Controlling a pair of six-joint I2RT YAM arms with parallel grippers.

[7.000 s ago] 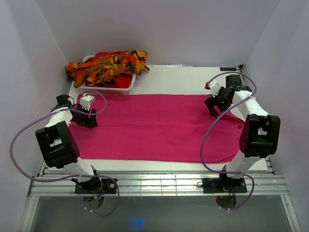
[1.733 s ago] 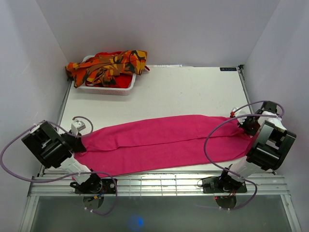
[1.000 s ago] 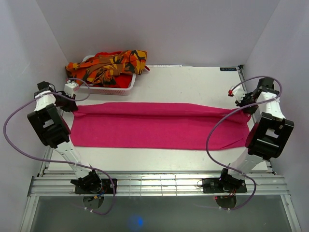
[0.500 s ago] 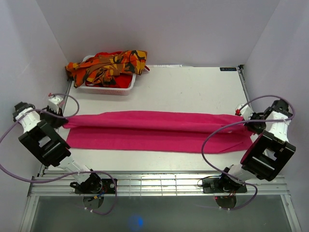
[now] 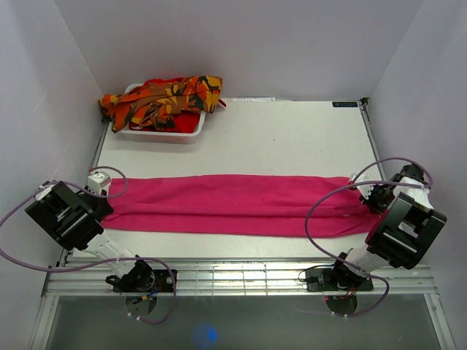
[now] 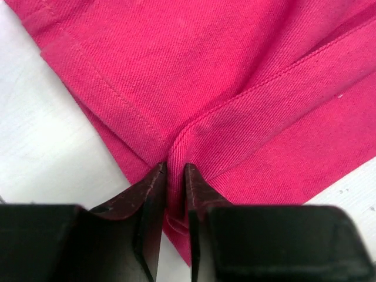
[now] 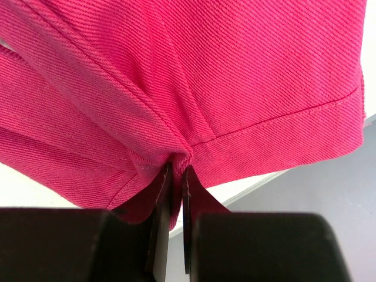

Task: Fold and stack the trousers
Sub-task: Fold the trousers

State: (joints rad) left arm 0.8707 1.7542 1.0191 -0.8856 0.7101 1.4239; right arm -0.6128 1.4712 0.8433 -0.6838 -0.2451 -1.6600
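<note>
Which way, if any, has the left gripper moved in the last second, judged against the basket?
Yes. The left gripper, shut on the pink trousers, moved away from the white basket, toward the table's near edge.

Basket: white slotted plastic, upper left of the top view, on the desk's far corner.
Desk: white, flat.
Label: small dark strip, upper right at the desk's edge.
Rail: slotted metal, along the bottom.

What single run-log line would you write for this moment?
left end effector: shut on pink trousers | right end effector: shut on pink trousers | camouflage trousers: piled on white basket
</note>
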